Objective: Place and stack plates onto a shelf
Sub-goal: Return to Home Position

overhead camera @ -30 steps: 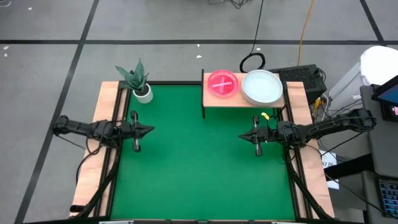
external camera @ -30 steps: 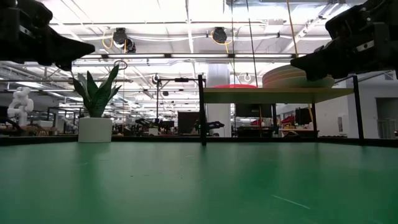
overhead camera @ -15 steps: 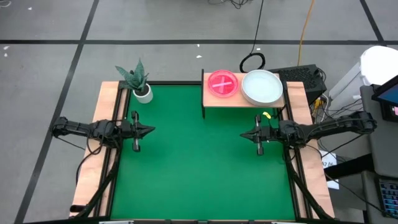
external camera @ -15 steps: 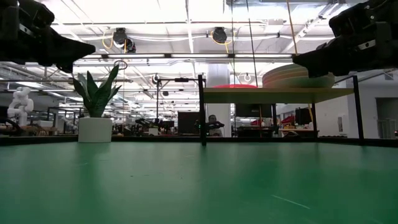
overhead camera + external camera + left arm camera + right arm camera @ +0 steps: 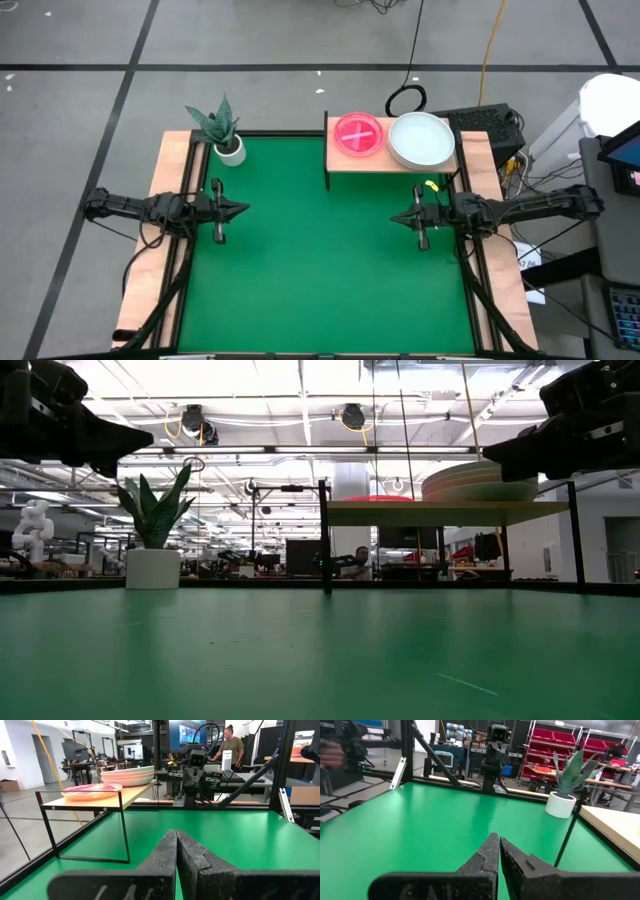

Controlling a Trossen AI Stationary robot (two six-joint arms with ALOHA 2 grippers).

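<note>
1. Shelf at back right of bench: magenta plate stack beside pale large plate stack.
2. Left gripper & right gripper hover at opposite bench sides, jaws together.

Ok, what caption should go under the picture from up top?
Pink plates and pale plates sit on the shelf; left gripper and right gripper hover over the green table, jaws shut.

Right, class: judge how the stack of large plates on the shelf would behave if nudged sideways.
The stack of large plates looks rigid, so it probably would not flex. The plates merely rest nested, so the top one may slide. It reaches the end of the raised shelf, so a hard push could send it over.
</note>
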